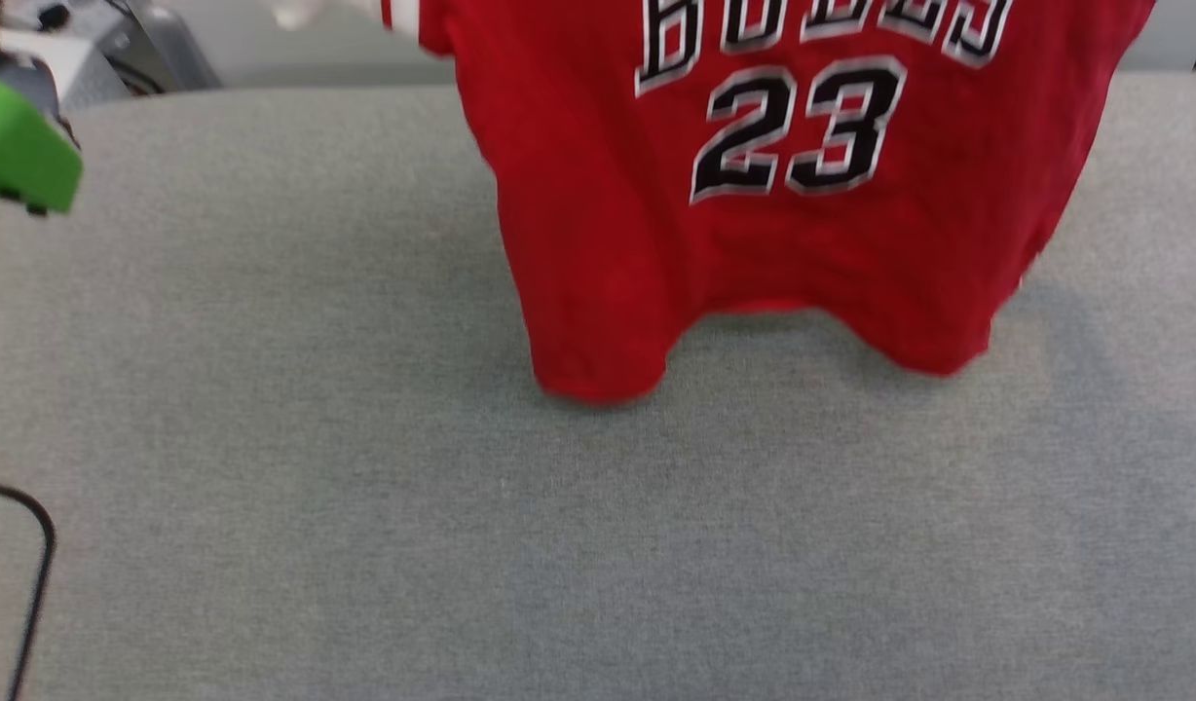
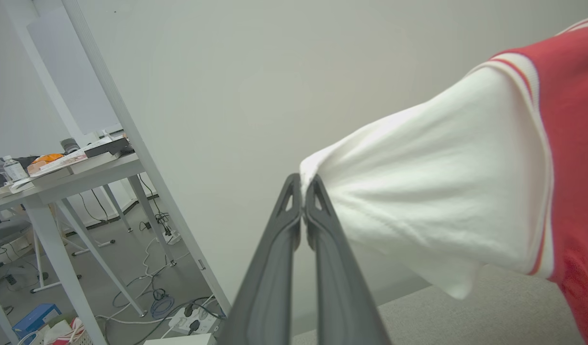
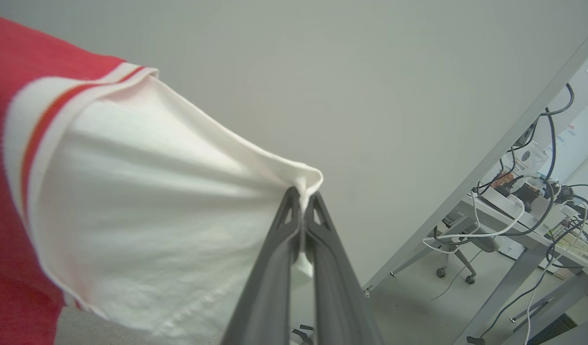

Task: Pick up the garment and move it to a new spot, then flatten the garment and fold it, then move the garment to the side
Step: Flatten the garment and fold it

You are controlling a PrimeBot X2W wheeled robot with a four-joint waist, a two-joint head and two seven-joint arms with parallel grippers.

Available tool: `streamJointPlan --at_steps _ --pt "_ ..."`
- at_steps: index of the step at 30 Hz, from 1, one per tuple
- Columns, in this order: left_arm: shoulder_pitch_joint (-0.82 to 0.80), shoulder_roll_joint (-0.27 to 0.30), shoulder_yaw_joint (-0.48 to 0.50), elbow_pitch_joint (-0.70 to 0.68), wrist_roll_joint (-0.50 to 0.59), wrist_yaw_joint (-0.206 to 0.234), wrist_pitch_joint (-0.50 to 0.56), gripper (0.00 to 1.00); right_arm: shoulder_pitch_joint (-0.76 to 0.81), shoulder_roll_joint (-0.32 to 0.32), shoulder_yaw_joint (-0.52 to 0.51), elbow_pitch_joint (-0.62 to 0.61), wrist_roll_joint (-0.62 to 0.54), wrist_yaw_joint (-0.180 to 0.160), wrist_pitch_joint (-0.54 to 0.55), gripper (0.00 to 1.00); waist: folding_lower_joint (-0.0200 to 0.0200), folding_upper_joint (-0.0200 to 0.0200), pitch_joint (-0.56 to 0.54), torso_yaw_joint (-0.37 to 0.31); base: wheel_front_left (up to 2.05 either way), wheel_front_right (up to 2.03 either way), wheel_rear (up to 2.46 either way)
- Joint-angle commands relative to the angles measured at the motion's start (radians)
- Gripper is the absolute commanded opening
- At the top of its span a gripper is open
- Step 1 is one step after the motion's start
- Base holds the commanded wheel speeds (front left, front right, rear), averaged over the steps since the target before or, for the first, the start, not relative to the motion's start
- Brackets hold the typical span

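Hanging at 12 to 2 o'clock in the head view, the garment: red, front outward, "23" whole, "BULLS" lettering cut by the top edge, collar and shoulders out of frame. Two hem corners drooping toward the grey worktop, blurred; touching it or just above, cannot tell. Left gripper with fingers clenched on the cuff tip of one white sleeve, cloth stretched taut toward 3 o'clock. Right gripper likewise pinching the other sleeve's cuff, cloth pulled toward 9 o'clock. Wide stretch of worktop from 4 through 6 to 8 o'clock, in front of the hem. Blurred green object at 10 o'clock near the far edge. Black cable at 8 o'clock, cut off by the frame. Beyond both wrists, a pale wall; cluttered desk at 9 o'clock of the left wrist view, small items too blurred to name.
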Motion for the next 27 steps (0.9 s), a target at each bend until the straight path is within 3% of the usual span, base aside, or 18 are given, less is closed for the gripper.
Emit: streamJointPlan --at_steps 1,10,20,27 --pt "-0.060 0.018 -0.008 0.031 0.015 -0.014 -0.004 0.00 -0.056 0.000 0.009 0.035 -0.016 -0.002 -0.013 0.00 0.0001 0.0000 0.126 -0.021 0.00 0.00 0.00" --pt "-0.483 0.016 -0.111 0.299 0.060 -0.068 -0.072 0.00 -0.402 0.080 0.071 0.288 -0.079 -0.002 -0.097 0.00 0.0001 0.0000 0.309 -0.036 0.00 0.00 0.00" --pt "-0.943 -0.035 -0.195 0.709 0.136 -0.079 -0.280 0.00 -0.709 0.196 0.076 0.583 -0.193 -0.002 -0.288 0.00 0.0001 0.0000 0.434 -0.040 0.00 0.00 0.00" --pt "-0.970 -0.064 -0.243 0.890 0.134 -0.081 -0.401 0.00 -0.726 0.275 0.070 0.733 -0.252 -0.002 -0.427 0.00 0.0001 0.0000 0.451 -0.032 0.00 0.00 0.00"
